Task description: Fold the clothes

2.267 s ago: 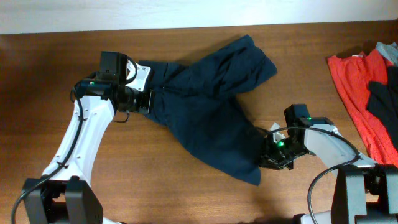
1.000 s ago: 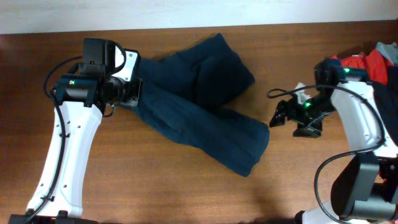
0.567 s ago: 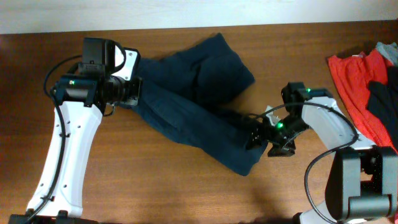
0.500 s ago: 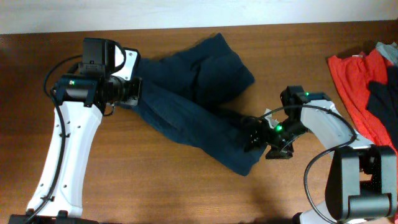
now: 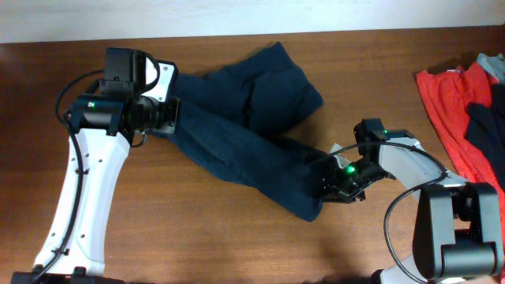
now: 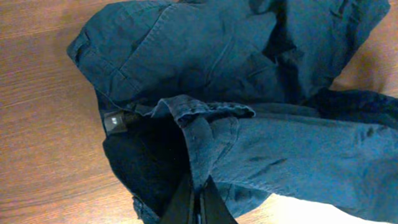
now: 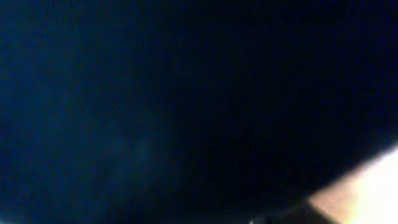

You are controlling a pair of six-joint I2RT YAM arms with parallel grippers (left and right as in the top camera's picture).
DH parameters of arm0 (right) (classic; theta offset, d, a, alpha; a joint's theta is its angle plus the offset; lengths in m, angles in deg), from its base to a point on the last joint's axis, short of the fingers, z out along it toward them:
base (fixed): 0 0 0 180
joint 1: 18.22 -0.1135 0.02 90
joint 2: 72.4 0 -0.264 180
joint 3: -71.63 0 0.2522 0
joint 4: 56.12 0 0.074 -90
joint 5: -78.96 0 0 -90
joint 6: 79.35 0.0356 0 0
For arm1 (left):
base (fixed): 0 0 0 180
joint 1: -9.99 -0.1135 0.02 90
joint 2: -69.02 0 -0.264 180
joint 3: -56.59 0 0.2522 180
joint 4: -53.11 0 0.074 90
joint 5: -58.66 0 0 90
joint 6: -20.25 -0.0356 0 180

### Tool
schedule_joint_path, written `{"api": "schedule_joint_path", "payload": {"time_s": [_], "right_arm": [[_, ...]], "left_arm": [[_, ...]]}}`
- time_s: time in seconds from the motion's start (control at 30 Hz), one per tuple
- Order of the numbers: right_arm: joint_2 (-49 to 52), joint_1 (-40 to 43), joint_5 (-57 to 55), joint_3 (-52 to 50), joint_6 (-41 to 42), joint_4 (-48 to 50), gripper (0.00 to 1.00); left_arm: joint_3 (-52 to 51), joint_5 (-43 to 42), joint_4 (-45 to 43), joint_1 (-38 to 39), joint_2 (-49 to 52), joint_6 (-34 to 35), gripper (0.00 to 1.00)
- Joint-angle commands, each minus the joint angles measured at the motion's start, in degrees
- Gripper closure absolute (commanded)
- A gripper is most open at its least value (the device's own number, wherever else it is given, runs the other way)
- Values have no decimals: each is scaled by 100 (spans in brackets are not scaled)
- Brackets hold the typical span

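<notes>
Dark blue trousers (image 5: 252, 150) lie crumpled across the wooden table, one leg running down to the right. My left gripper (image 5: 175, 118) is shut on the waistband at the trousers' left end. The left wrist view shows its fingers (image 6: 198, 205) pinched together on the waistband fold, with the trousers (image 6: 249, 62) spread beyond. My right gripper (image 5: 331, 185) is pressed against the lower end of the trouser leg. Dark blue cloth (image 7: 155, 93) fills the right wrist view and hides the fingers.
A red garment (image 5: 450, 118) with a dark piece (image 5: 485, 130) on it lies at the right edge. Bare wooden table (image 5: 197, 229) shows in front of the trousers, and a white wall runs along the far edge.
My right arm swung from near the red garment back to the trouser leg's end and now presses into it. My left arm pulled the waistband left early on, then held still.
</notes>
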Motion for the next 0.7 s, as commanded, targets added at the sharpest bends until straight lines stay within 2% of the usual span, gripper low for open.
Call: {"api": "schedule_joint_path", "payload": {"time_s": [0.0, 0.23, 0.47, 0.67], "right_arm": [[-264, -24, -20, -20, -61, 42, 81], [-859, 42, -431, 94, -59, -256, 95], [-2031, 479, -1502, 1019, -59, -1071, 96], [-2634, 518, -2061, 1604, -35, -1082, 96]], "left_arm": [[87, 42, -24, -46, -35, 7, 100], [103, 66, -37, -46, -42, -85, 99], [546, 59, 22, -46, -107, -98, 100], [726, 59, 94, -46, -306, -98, 99]]}}
